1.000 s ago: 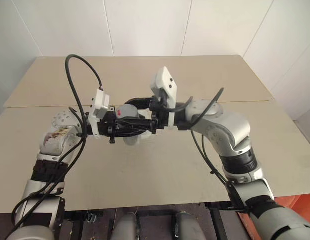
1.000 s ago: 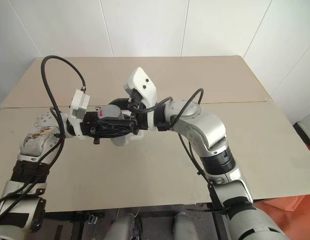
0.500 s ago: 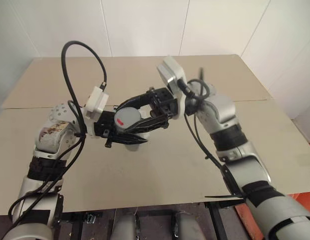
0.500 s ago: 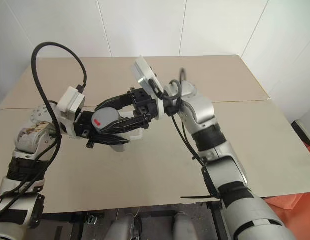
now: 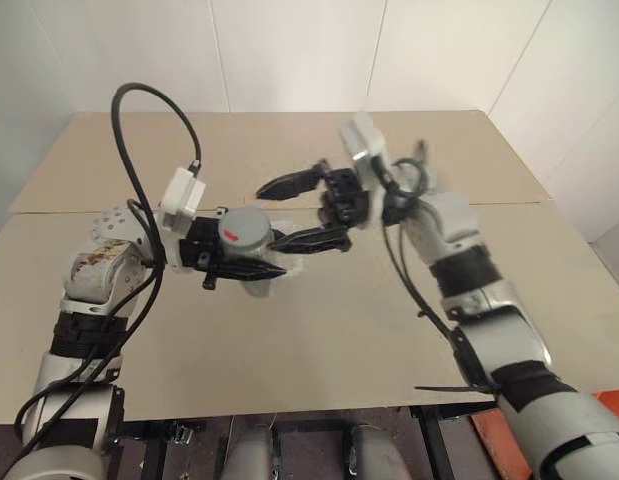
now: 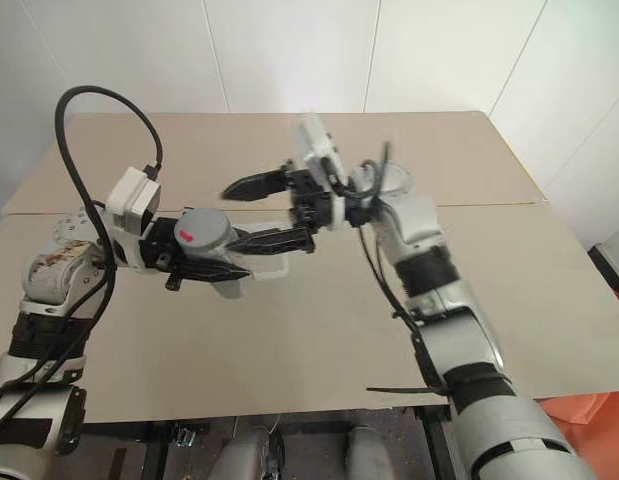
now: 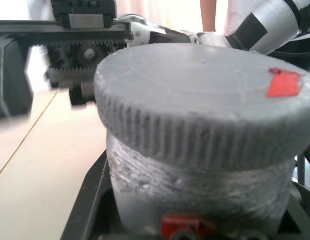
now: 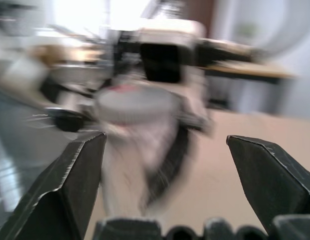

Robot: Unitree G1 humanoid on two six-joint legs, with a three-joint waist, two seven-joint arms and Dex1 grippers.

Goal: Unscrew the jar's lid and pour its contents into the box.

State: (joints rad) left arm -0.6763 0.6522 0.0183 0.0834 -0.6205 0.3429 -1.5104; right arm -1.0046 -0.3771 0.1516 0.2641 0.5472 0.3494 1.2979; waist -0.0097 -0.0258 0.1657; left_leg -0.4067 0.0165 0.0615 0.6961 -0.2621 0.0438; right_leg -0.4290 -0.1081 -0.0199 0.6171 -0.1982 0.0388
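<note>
One jar (image 5: 251, 262) is sitting upright above the table (image 5: 319, 330), with its grey lid (image 5: 245, 228) on and the red mark (image 7: 283, 83) showing near the lid's edge. Contents cannot be made out through the wall. Part of the translucent box (image 5: 289, 262) is showing just behind the jar. Left gripper (image 5: 251, 268) is clamping the jar's body from both sides. Right gripper (image 5: 304, 212) is facing the lid from just beside it, fingers (image 5: 289, 184) spread wide, touching nothing.
</note>
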